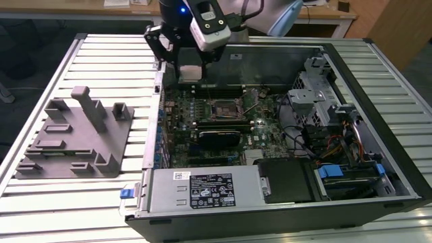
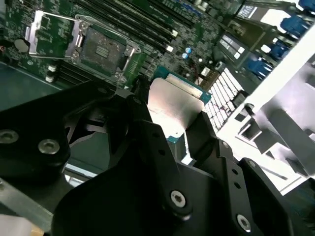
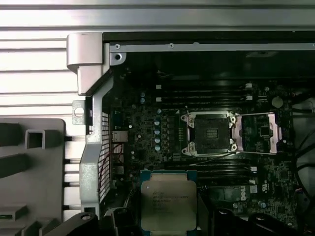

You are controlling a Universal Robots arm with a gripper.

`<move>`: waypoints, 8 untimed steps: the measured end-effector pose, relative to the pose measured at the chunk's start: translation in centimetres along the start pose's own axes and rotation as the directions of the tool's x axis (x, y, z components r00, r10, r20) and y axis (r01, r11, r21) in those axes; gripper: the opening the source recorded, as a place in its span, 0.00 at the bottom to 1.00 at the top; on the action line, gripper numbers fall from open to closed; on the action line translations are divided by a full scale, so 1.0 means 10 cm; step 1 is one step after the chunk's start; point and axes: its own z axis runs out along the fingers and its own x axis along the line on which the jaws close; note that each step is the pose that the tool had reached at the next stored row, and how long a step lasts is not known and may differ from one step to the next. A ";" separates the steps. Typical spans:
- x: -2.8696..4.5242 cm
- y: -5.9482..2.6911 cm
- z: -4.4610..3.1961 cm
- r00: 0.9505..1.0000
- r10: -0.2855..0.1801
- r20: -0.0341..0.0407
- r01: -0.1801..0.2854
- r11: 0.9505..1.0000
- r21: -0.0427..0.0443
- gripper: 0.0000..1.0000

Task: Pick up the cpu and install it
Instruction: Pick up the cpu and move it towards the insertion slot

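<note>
Here, two black fingers clamp the one cpu over the motherboard, its single socket open.

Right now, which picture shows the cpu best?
The first wrist view: the cpu faces the camera, its flat silvery top plain. The second wrist view shows it slanted, partly behind the hand. The exterior view shows it small, held in the hand.

A slatted metal table bears a grey fixture and, beside it, an open computer case.
</note>
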 end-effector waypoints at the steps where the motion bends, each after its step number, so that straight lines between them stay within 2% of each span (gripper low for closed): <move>1: -0.029 0.000 0.015 1.000 0.000 0.000 0.000 1.000 0.000 0.54; 8: -0.243 0.003 0.141 1.000 0.000 0.000 0.000 1.000 0.000 0.54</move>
